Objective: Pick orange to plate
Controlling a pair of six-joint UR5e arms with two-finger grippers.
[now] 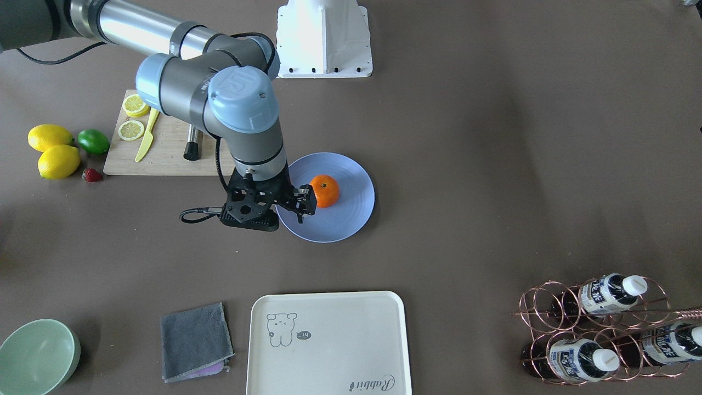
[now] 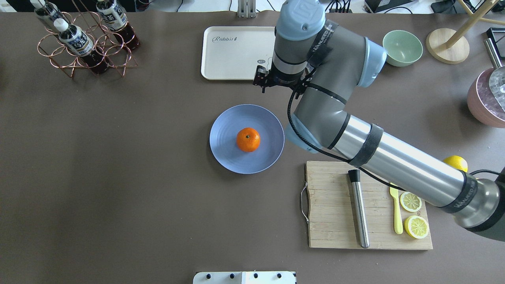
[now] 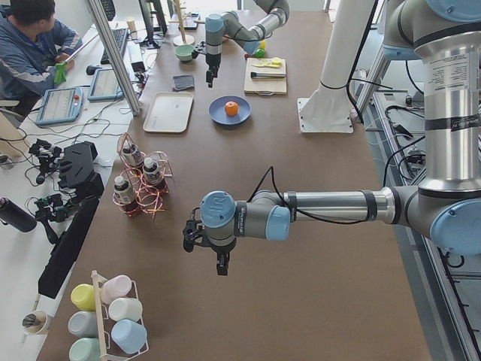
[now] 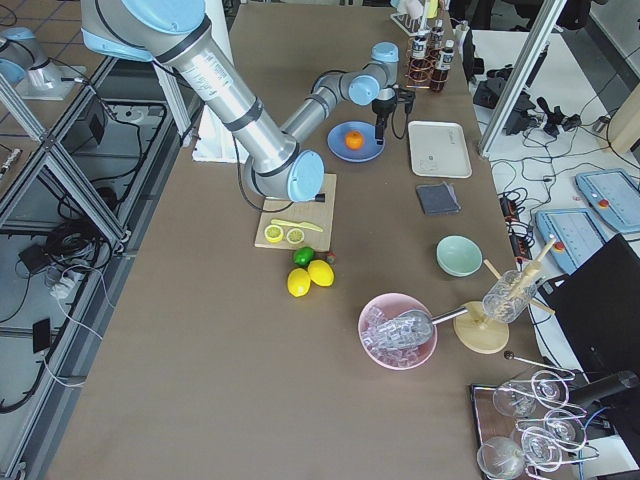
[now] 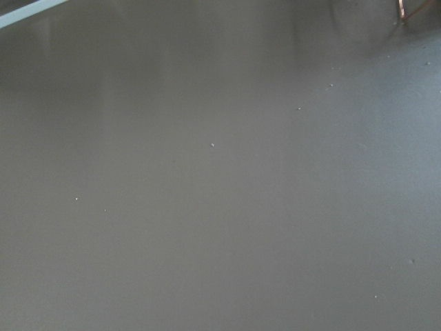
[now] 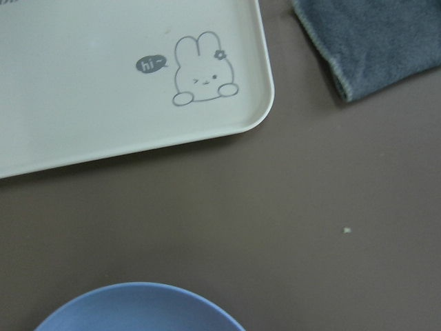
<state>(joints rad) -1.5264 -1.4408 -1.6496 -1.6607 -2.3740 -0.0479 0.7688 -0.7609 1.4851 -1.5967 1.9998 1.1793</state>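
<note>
From where I stand, the job looks as good as done. The orange (image 1: 324,191) sits on the plate (image 1: 351,222), a little off its middle, stem dimple up, and nothing is touching it. It rests well inside the rim and does not look ready to roll.

The right gripper (image 1: 305,201) hangs raised above the table at the plate's edge, clear of the fruit. Its own wrist camera looks down on bare table between the plate's rim and a corner of the cream tray (image 1: 329,340), with a grey cloth (image 1: 195,341) at the side. It holds nothing. The fingers look parted to me, though the wrist hides much of them from above, so I would not swear to how wide they are.

The left gripper (image 3: 222,265) hovers over bare table far from the plate, beyond the wire bottle rack (image 1: 598,329). It shows only in the side view, and from there I cannot tell whether its fingers are apart or together. Its camera sees only brown tabletop.

In my judgement the pick and the placing are complete. All that seems left is for the right arm to draw away from the plate without nudging the rim.
</note>
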